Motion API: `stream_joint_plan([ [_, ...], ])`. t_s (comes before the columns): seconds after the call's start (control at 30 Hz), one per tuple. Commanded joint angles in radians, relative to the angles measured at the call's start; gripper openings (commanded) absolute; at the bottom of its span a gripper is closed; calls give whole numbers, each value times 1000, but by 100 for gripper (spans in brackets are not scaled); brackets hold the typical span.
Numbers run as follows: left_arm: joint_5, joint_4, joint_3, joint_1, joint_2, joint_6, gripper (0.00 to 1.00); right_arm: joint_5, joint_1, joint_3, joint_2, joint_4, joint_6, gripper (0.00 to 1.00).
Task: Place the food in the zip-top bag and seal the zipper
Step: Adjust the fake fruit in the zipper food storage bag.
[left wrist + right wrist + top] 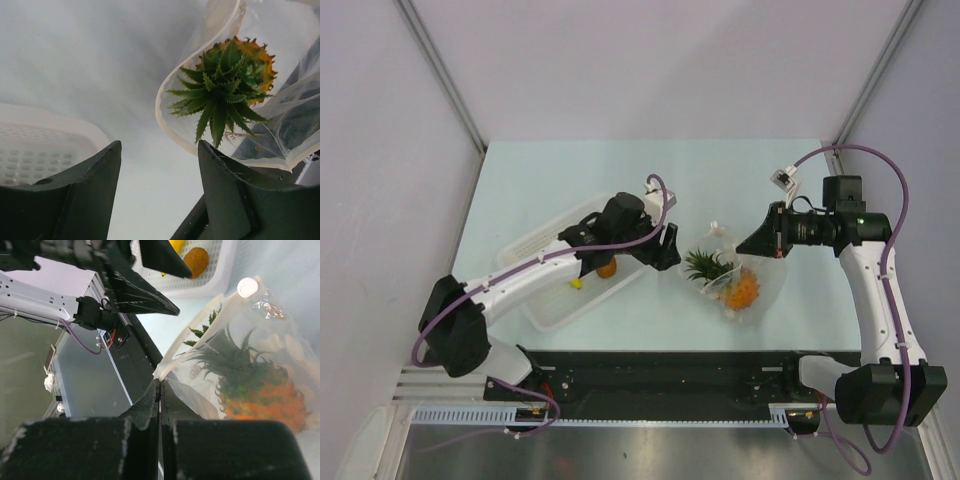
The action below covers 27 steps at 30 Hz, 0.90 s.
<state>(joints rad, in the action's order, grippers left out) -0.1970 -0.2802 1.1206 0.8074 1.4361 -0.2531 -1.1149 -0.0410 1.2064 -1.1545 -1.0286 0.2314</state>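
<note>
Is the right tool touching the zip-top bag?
Touching. The right wrist view shows the right tool shut on the rim of the zip-top bag.

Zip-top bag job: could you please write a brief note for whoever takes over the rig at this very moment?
Left gripper: fingers open, empty, hovering between the basket and the bag mouth.
Right gripper: shut on the zip-top bag at its rim.
Done: pineapple is in the bag, crown toward the mouth.
Left: orange piece and banana lie in the basket. Bag them, then seal the zipper, now unsealed.
</note>
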Motion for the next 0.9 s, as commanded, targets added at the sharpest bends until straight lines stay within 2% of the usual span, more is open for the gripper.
stream_joint_plan([
  [0.0, -134, 4, 9, -1, 27, -77, 64, -48, 13, 36, 21, 55, -43, 0],
  [0.23, -163, 27, 24, -2, 107, -100, 56, -54, 16, 41, 19, 55, -55, 0],
  [0.33, -163, 19, 28, -2, 145, -107, 46, -56, 16, 44, 22, 53, -56, 0],
  [0.43, -163, 21, 28, -4, 156, -110, 30, -56, 16, 45, 29, 45, -53, 0],
  [0.47, -174, 21, 30, -7, 155, -110, 16, -53, 16, 44, 32, 42, -52, 0],
  [0.53, -186, 6, 53, -10, 139, -106, 1, -31, 16, 41, 33, 27, -35, 0],
  [0.67, -188, -43, 120, 16, 52, -34, 0, 44, 16, 16, 41, 10, -14, 0],
  [0.87, -194, -330, 382, 117, 0, 162, 0, 59, 16, 38, 76, -50, 14, 0],
])
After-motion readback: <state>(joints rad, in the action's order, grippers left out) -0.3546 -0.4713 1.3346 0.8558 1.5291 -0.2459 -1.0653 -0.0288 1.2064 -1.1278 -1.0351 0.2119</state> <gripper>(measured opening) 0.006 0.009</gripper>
